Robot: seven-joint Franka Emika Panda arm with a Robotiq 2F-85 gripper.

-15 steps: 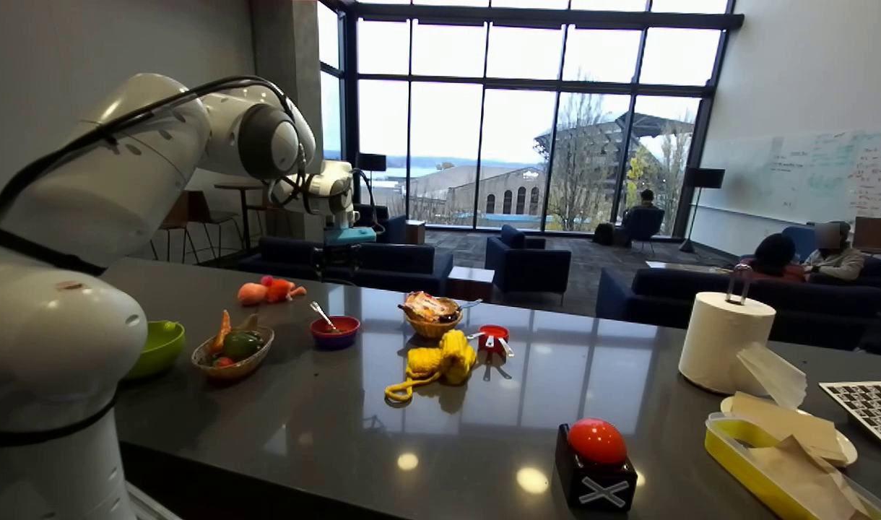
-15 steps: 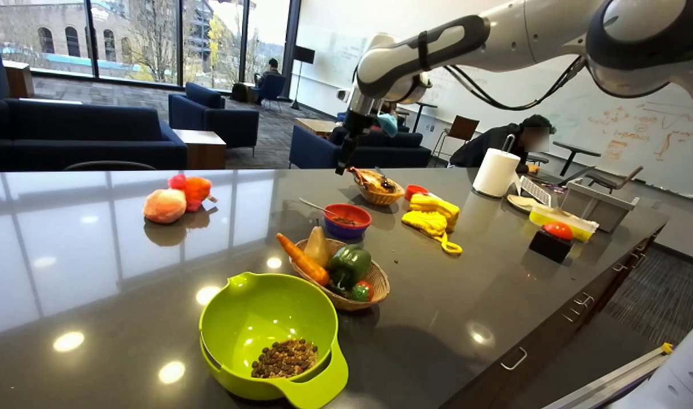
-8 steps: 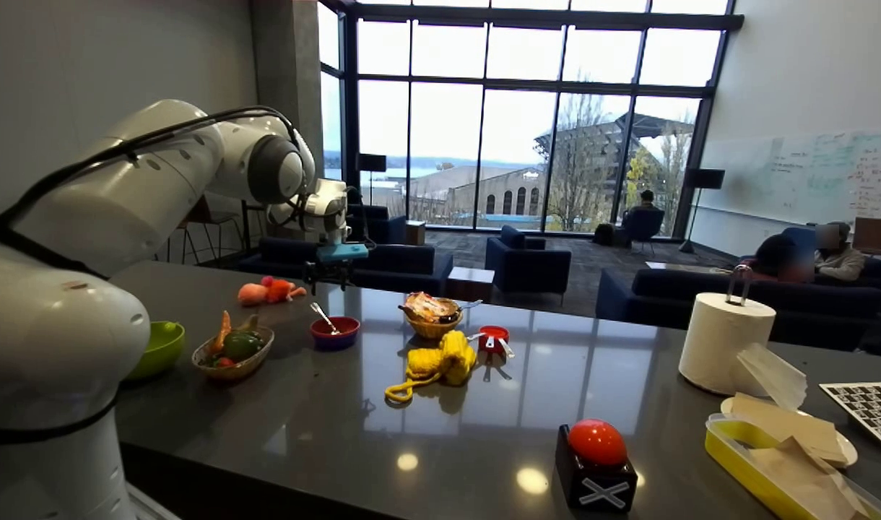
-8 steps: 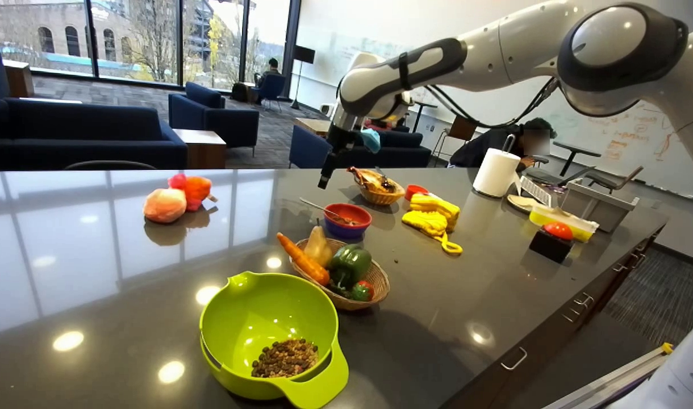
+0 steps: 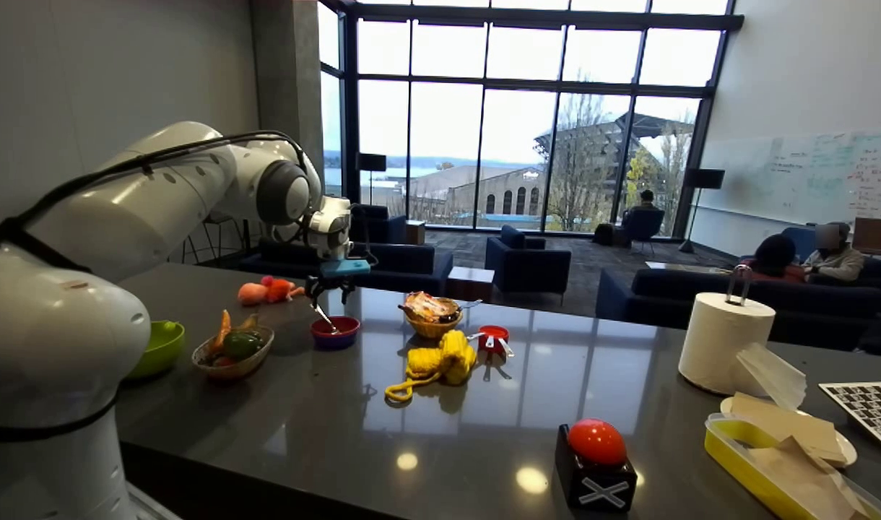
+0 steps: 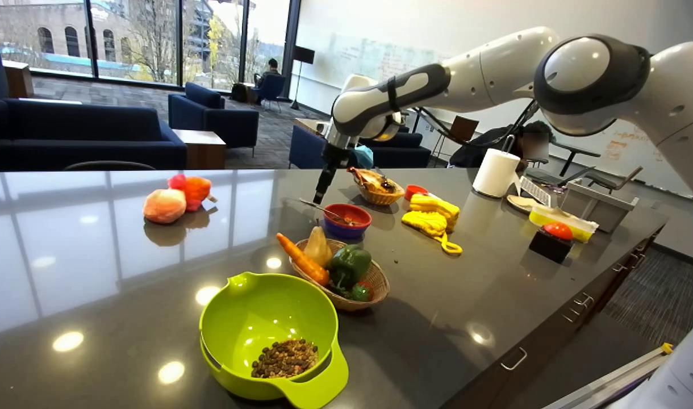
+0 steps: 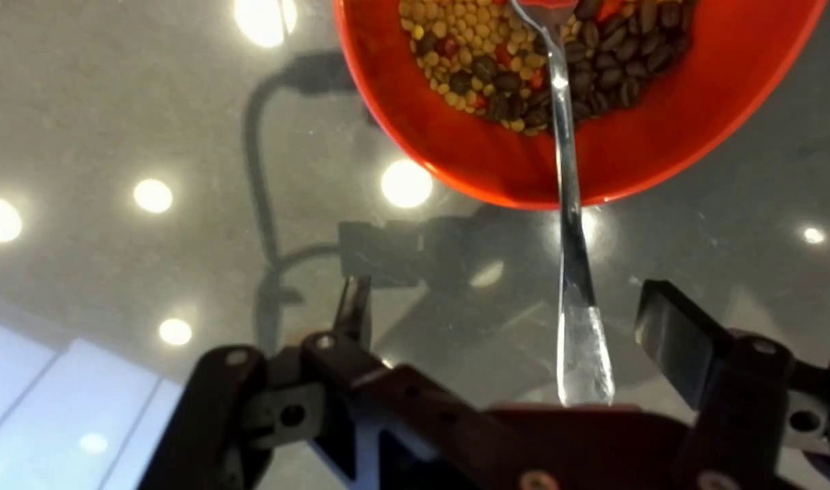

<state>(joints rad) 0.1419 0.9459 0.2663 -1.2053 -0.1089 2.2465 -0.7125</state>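
Clearly, the gripper [image 7: 510,316] stands wide open, a metal utensil [image 7: 570,197] between its fingers in the wrist view.
Leftmost in an exterior view, a green bowl [image 5: 152,357] stands on the dark counter [image 5: 303,433], with a vegetable basket [image 5: 231,372] beside it and an orange-and-pink plush toy [image 5: 267,291] farther back. Next, near the gripper, comes a red-and-purple bowl [image 5: 337,342]; the utensil leans over its rim, head among dark beans [image 7: 633,58] and yellow seeds [image 7: 466,37], its handle apart from both fingers. Right of that sit a wicker basket [image 5: 432,330], a yellow corded bundle [image 5: 455,357] just in front of it, and a red cup [image 5: 493,334] with metal handles. Farther right are a red push button [image 5: 597,440], a paper towel roll [image 5: 722,343] and a yellow-sided tray [image 5: 742,473].
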